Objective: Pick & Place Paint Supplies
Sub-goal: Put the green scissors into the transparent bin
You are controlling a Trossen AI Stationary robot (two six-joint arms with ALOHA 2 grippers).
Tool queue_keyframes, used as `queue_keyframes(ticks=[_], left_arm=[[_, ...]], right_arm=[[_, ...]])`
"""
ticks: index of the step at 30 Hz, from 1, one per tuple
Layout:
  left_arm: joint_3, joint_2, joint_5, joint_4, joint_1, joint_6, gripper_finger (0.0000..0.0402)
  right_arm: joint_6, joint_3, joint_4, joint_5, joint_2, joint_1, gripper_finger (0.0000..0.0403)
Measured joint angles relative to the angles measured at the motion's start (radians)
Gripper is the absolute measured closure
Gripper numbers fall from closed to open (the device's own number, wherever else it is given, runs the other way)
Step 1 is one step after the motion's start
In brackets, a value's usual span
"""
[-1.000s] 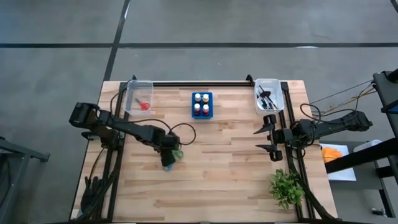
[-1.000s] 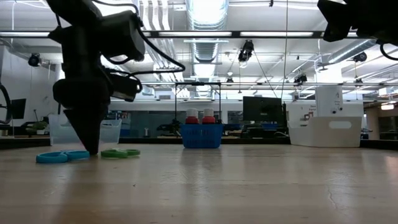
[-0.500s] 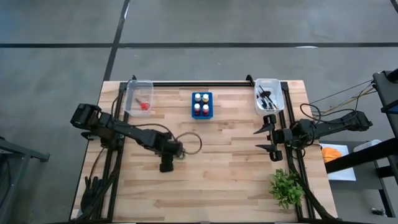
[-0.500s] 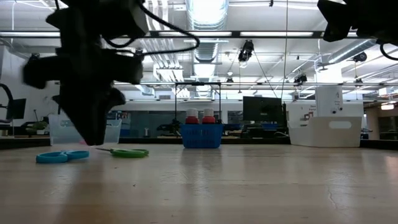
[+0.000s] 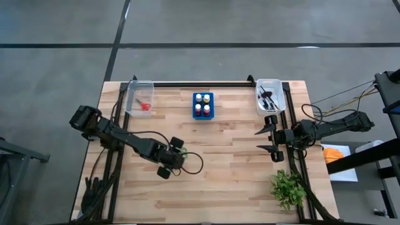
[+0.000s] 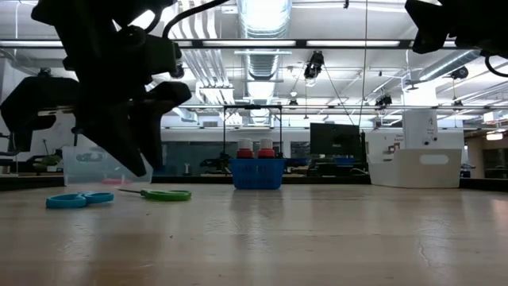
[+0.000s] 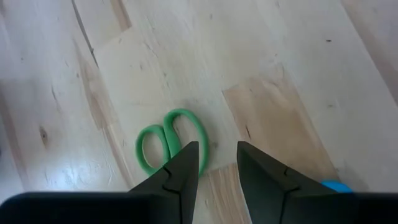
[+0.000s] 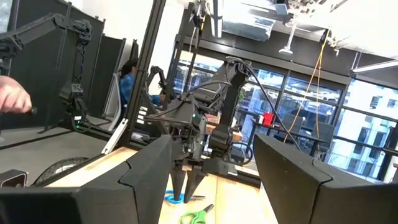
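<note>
Green-handled scissors (image 7: 171,146) lie flat on the table. In the low view the green scissors (image 6: 163,195) sit beside blue-handled scissors (image 6: 79,199). My left gripper (image 7: 217,162) hovers just above the green scissors' handles with its fingers slightly open, and in the low view its tips (image 6: 141,167) are clear of the wood. From above, the left gripper (image 5: 172,159) hides the blue pair, and only a green tip (image 5: 182,150) shows. My right gripper (image 5: 269,140) waits partly open at the table's right edge.
A blue bottle holder (image 5: 202,105) with small bottles stands at the far middle. A clear bin (image 5: 139,98) far left holds red scissors (image 5: 145,106). A clear bin (image 5: 270,97) far right holds brushes. A green plant (image 5: 287,187) sits near right. A black cable loop (image 5: 194,162) lies beside the left gripper.
My left gripper stood with its tips down on the table between the two scissors. It has since risen clear and turned about its wrist. The green scissors have shifted a little toward the table's right. The blue pair has stayed put.
</note>
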Motion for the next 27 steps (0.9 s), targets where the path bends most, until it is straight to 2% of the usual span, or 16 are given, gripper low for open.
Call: queue_keyframes(ticks=[15, 20, 27], left_arm=[[-0.017, 0.001, 0.020, 0.039, 0.024, -0.021, 0.0287], [-0.017, 0.033, 0.071, 0.043, 0.036, -0.027, 0.0287], [-0.017, 0.069, 0.072, 0.039, 0.076, -0.011, 0.0287]], right_arm=[[0.002, 0.000, 0.000, 0.000, 0.000, 0.000, 0.0177], [0.002, 0.000, -0.001, 0.000, 0.000, 0.000, 0.0177], [0.003, 0.000, -0.017, 0.000, 0.000, -0.001, 0.0177]])
